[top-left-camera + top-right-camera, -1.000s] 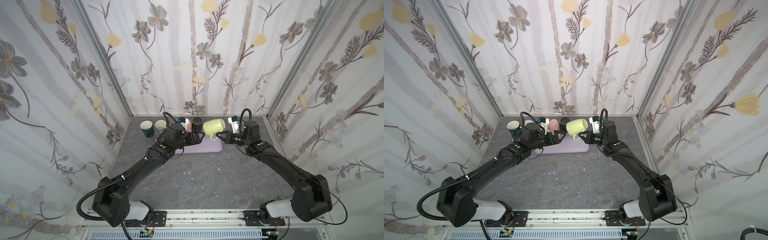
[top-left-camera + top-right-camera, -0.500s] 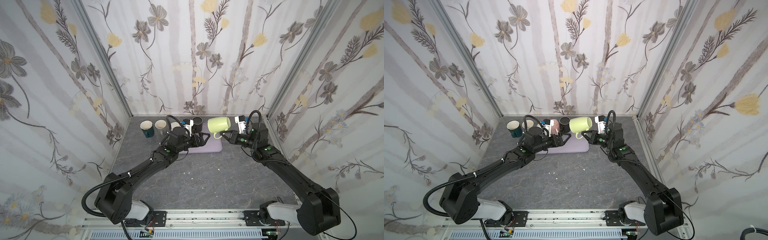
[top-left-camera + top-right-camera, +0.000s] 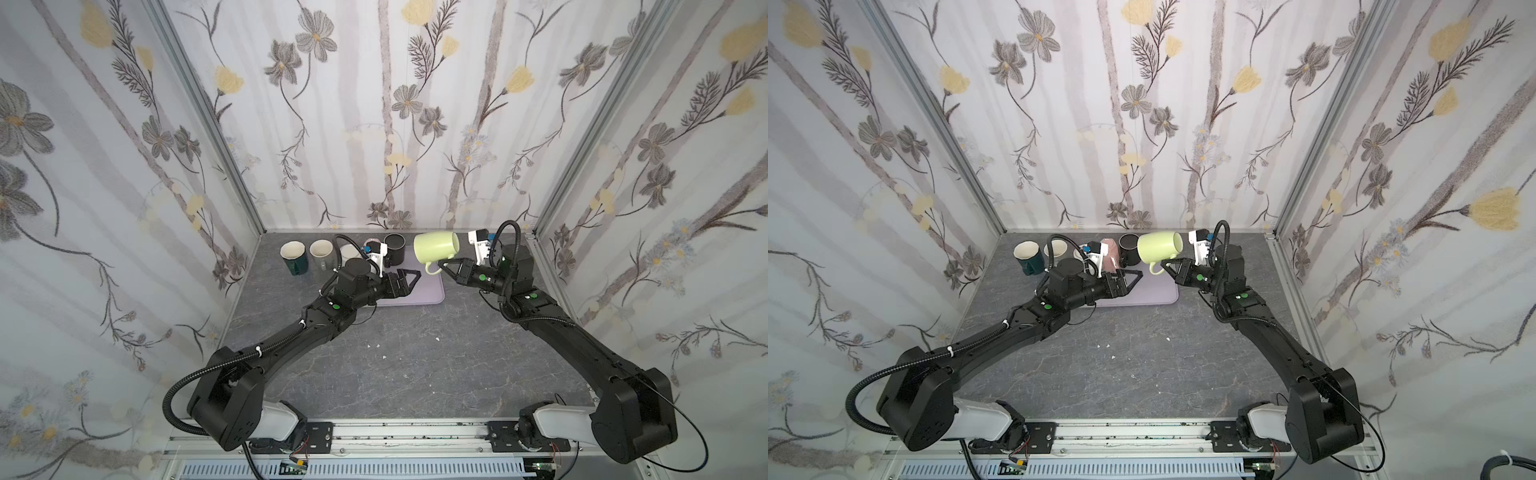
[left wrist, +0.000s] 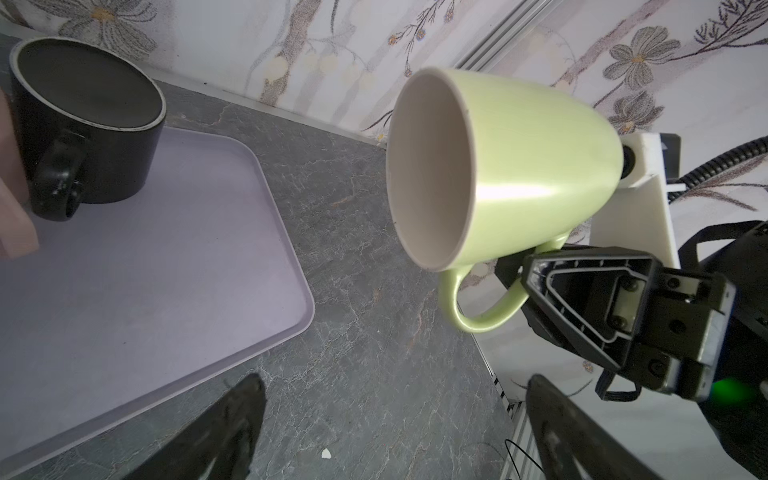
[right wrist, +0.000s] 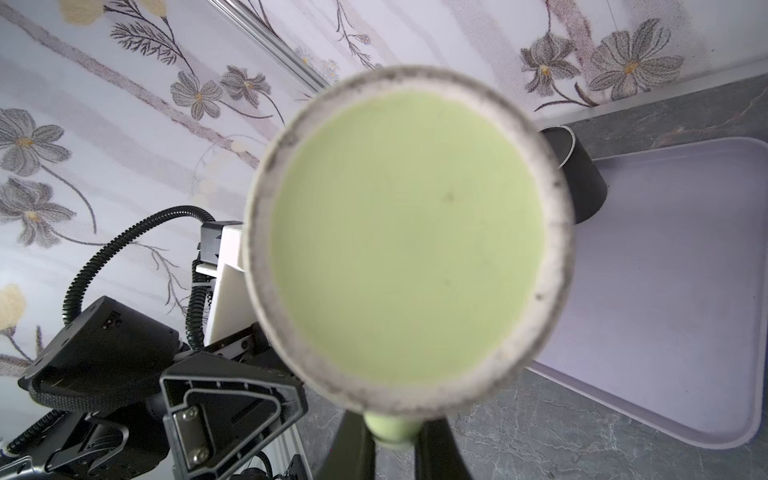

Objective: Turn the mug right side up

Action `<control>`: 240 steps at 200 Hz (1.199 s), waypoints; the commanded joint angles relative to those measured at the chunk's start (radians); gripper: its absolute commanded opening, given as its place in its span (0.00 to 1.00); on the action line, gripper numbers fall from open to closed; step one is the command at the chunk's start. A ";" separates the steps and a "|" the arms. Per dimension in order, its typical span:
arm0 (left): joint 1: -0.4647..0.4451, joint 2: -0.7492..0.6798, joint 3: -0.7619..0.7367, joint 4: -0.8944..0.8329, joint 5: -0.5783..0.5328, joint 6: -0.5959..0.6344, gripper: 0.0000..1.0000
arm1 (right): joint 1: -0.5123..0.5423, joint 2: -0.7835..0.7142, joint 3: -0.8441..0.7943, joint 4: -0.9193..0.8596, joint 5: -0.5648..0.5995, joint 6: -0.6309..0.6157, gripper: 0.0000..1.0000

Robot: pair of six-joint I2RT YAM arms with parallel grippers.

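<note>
With the right gripper clamped on the handle of the glossy pale-green ceramic mug, roll its nine-o'clock-facing mouth slowly upward while the left gripper hangs open, empty.

The middle and front of the tabletop are free up to the tray. The back edge is crowded — teal mug and pale mugs near the back left corner, black mug at the tray's back. The green mug, pinched in the right gripper, hangs near the tray's back right corner; the left gripper, jaws spread, hovers above its bare front.
</note>
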 commanded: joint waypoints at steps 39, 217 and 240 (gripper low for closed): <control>0.000 -0.043 -0.008 0.059 -0.013 -0.002 0.99 | 0.006 0.004 0.050 0.109 0.026 -0.004 0.00; -0.001 0.018 -0.063 0.417 0.124 -0.239 0.78 | 0.061 -0.056 -0.012 0.278 0.019 0.036 0.00; -0.001 0.030 -0.062 0.462 0.136 -0.234 0.70 | 0.066 -0.060 -0.020 0.288 0.015 0.050 0.00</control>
